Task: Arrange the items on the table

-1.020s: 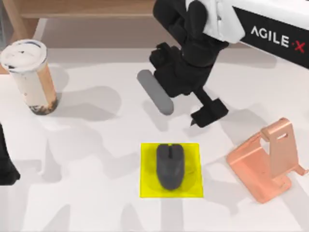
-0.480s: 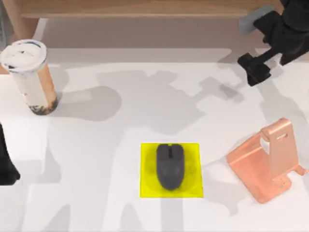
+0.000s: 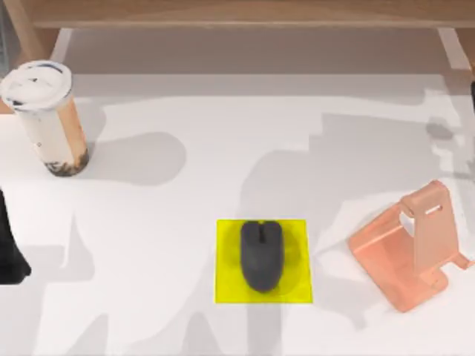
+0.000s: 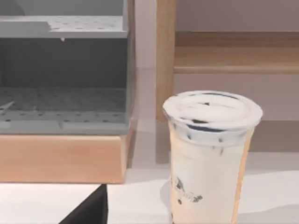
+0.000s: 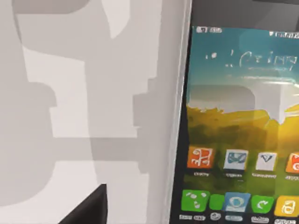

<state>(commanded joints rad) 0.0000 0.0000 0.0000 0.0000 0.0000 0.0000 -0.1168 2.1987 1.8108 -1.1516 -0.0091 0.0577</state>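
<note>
The right hand itself cannot be made out, so whether it is open or closed cannot be told. Its wrist camera looks closely at the smartphone [image 5: 240, 130], whose silver edge and bright screen of icons face the lens, with the white tabletop [image 5: 70, 140] behind it. A dark wedge sits at the lower edge of that view; what it belongs to is unclear. Whether the phone is being gripped cannot be told.

The left arm [image 3: 10, 252] appears as a dark shape at the left edge of the tabletop [image 3: 163, 222], near the front. Its hand's state cannot be told either. Its wrist camera faces the cup [image 4: 210, 154], which stands upright with its white lid on and a brown milky drink inside.

In the top view the cup [image 3: 46, 115] stands near the far left corner of the tabletop. The mouse [image 3: 261, 254] lies on a yellow pad [image 3: 226, 282] at the middle of the front edge, pointing toward the far edge. A copper-pink stand [image 3: 412, 248] sits near the right edge, well apart from the mouse. A light wooden shelf [image 3: 223, 13] runs along the far edge.
</note>
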